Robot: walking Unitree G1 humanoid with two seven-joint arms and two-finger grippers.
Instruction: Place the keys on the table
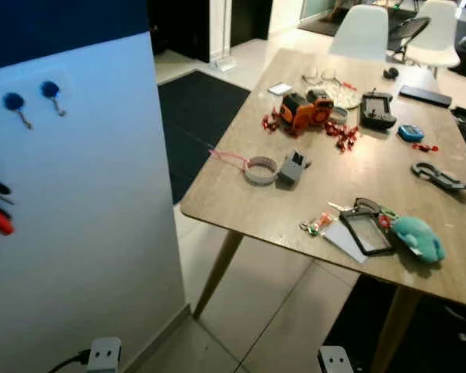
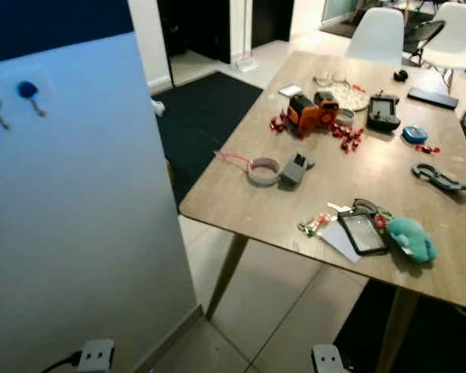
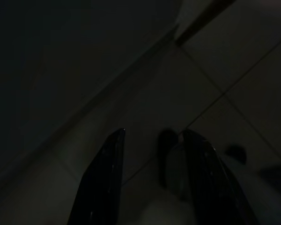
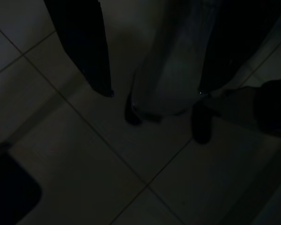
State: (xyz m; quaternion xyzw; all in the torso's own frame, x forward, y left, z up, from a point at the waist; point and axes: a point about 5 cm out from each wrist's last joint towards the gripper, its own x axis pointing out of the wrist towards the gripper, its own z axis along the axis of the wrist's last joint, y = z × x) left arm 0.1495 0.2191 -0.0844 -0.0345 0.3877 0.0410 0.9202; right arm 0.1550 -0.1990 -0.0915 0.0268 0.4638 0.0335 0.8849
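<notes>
A wooden table point(image 1: 241, 206) is standing on pale floor tiles, running from the centre of the head camera's view out toward two o'clock, with a white panel point(image 1: 85, 210) filling the nine o'clock side. A bunch of keys point(image 1: 317, 225) is lying on the tabletop near its front edge, at about four o'clock from the frame's centre, touching a white card and a black-framed badge holder point(image 1: 366, 233). A teal plush toy point(image 1: 418, 237) is resting just beside the holder at its three o'clock. A grey tape roll point(image 1: 261, 169) with a pink cord is sitting toward the table's left edge, and an orange device point(image 1: 307, 109) is lying farther back between one and two o'clock, among red clips. Both arms are hanging low over dim tiles. The left gripper point(image 3: 152, 154) is showing its two black fingers spread apart and grasping nothing. The right gripper point(image 4: 152, 91) is likewise parted and released, empty above the floor.
</notes>
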